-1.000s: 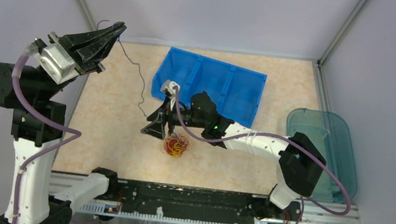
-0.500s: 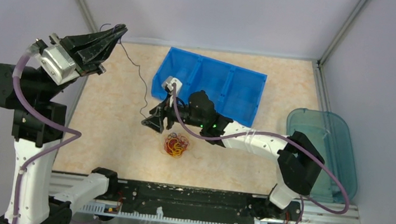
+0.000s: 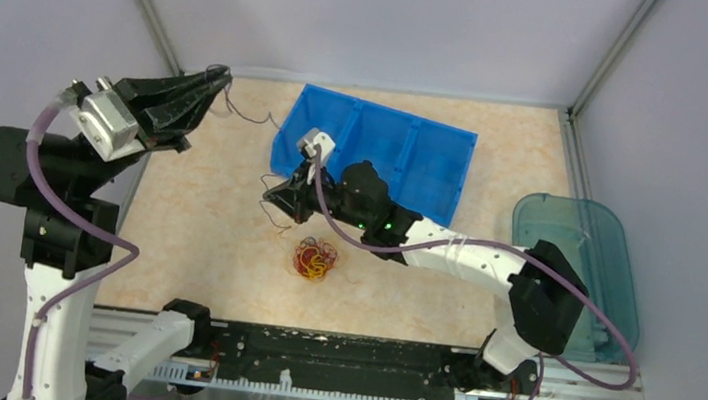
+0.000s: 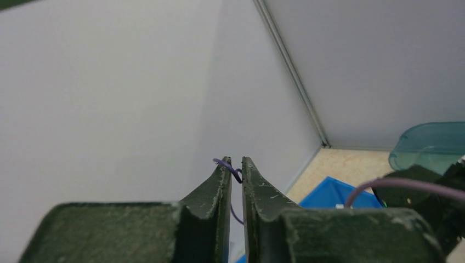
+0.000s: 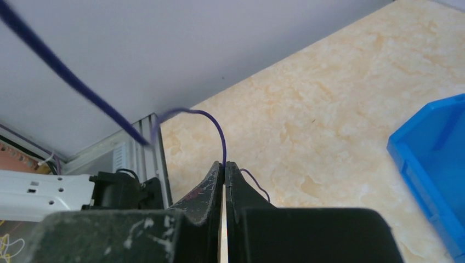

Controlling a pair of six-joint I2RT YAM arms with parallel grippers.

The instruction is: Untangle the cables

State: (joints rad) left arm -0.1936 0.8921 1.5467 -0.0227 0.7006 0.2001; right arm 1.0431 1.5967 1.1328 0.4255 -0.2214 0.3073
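Observation:
One dark purple cable (image 3: 251, 117) runs slack from my left gripper (image 3: 219, 74) at the back left, past the bin's corner, to my right gripper (image 3: 271, 197). In the left wrist view the left gripper (image 4: 236, 162) stands open by a narrow slit, and the purple cable (image 4: 236, 174) hooks across its tips. My right gripper (image 5: 225, 164) is shut on the same purple cable (image 5: 217, 124), which arches up out of its tips. A small knot of red and orange-yellow cables (image 3: 315, 259) lies on the table just in front of the right gripper, apart from it.
A blue bin with three compartments (image 3: 433, 174) lies behind the right arm. A teal translucent tub (image 3: 594, 250) stands at the right edge. Grey walls close in the table on three sides, and the left gripper is near the back-left corner post (image 3: 163, 32).
My right gripper closed on the purple cable and lifted slightly toward the bin. My left gripper dropped a little and its jaws parted slightly. The cable between them went slack.

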